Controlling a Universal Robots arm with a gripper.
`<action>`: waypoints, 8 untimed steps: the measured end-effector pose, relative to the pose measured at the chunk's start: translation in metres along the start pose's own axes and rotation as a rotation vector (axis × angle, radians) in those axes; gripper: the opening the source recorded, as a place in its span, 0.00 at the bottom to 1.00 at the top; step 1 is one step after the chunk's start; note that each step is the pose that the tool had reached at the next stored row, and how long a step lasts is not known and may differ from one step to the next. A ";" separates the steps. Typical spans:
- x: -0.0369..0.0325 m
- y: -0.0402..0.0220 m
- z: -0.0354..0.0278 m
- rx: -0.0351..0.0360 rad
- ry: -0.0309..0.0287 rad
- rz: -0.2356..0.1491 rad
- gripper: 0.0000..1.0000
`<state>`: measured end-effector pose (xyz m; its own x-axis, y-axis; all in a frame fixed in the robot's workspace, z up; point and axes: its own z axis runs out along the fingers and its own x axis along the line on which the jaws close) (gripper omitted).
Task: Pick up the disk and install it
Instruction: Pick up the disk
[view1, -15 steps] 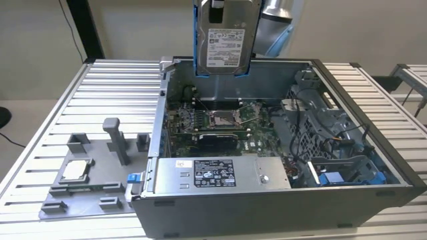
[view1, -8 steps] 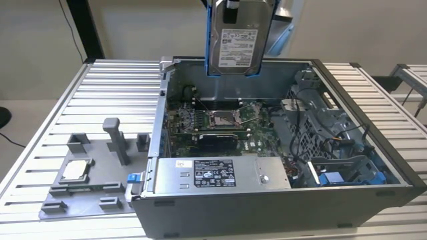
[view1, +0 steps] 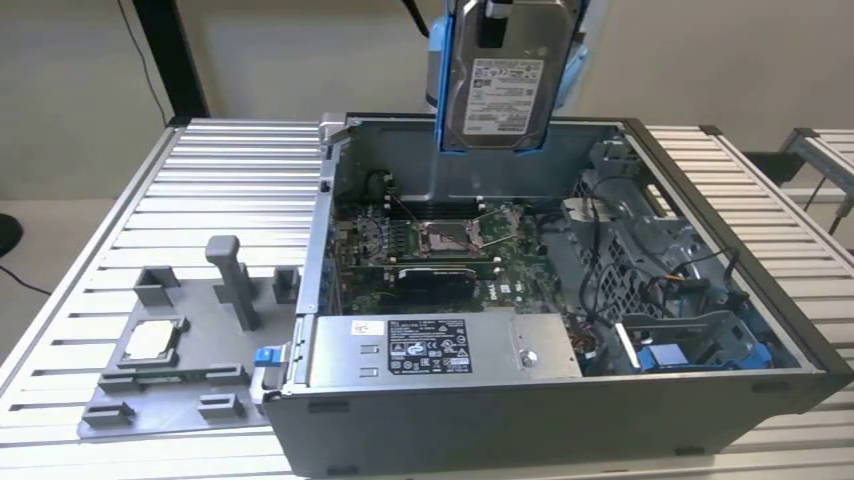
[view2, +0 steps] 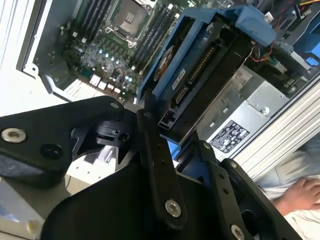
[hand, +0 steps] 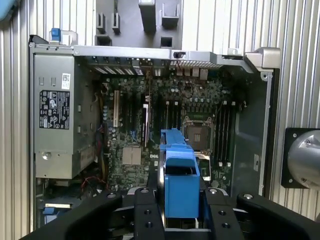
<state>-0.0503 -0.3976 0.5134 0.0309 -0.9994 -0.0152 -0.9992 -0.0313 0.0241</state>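
claw (hand: 180, 202) clenched on the disk (view1: 494, 85). fingers (hand: 145, 215) clamp its blue bracket (hand: 179, 167) from both sides. disk hangs upright right under my claw, label side facing the exterior view, held in the air apart from the case. below the claw: open computer case (view1: 561, 420), with motherboard (hand: 130, 130) and cpu socket (view1: 447, 237) roughly under the disk's lower edge. farther out, grey power supply (view1: 441, 345) along the case wall. well apart from the claw, outside the case on the slatted table (view1: 227, 170): grey fixture tray (view1: 200, 320) with the cpu chip (view1: 150, 340). person's hand (view2: 300, 192) past the case's outer wall.
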 end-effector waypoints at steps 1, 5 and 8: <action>0.0001 -0.0033 -0.0001 0.0000 0.0000 0.000 0.00; 0.0005 -0.0157 -0.0004 0.0000 0.0000 0.000 0.00; 0.0008 -0.0249 -0.0006 0.0000 -0.0001 0.000 0.00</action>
<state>-0.0254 -0.3976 0.5133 0.0309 -0.9994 -0.0153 -0.9992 -0.0313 0.0241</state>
